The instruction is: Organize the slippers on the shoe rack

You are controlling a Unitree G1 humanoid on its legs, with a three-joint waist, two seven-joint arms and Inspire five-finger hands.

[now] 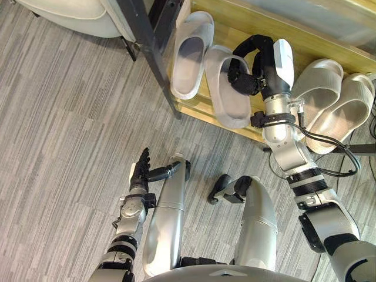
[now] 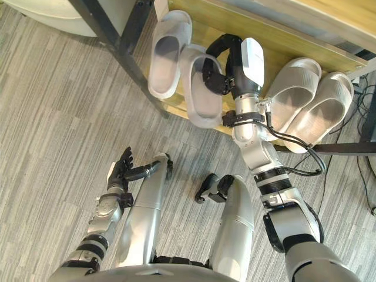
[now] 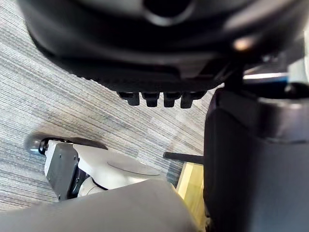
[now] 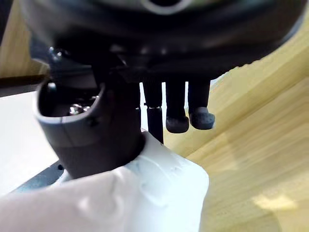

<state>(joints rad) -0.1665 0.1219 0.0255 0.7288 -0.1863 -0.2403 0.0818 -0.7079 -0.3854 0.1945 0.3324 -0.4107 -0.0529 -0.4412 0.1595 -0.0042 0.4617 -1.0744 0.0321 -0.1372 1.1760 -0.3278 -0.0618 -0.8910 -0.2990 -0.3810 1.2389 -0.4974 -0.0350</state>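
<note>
Grey striped carpet (image 1: 64, 129) covers the floor across the left and lower frame. At upper right stands the shoe rack (image 1: 249, 23), a light wooden shelf on a dark metal frame (image 1: 150, 47). A pale rounded object (image 1: 70, 12) sits at the upper left corner.

Shelf contents: four slippers.
- White slipper (image 1: 191, 56), upper centre, sole down, just right of the frame post.
- Held slipper (image 1: 222, 103), white, touching the first on its right and angled across the shelf, lower end at the shelf's front edge.
- Two beige ribbed slippers (image 1: 317, 82) (image 1: 346, 111), right of frame, side by side and touching, lower ends past the front edge.

Right hand (image 1: 264, 70): closed on the held slipper, fingers (image 1: 252, 42) curled over its strap, thumb (image 4: 91, 130) pressed on the white surface.

Left hand (image 1: 140, 167): lower left, above the carpet, fingers straight, holding nothing.
</note>
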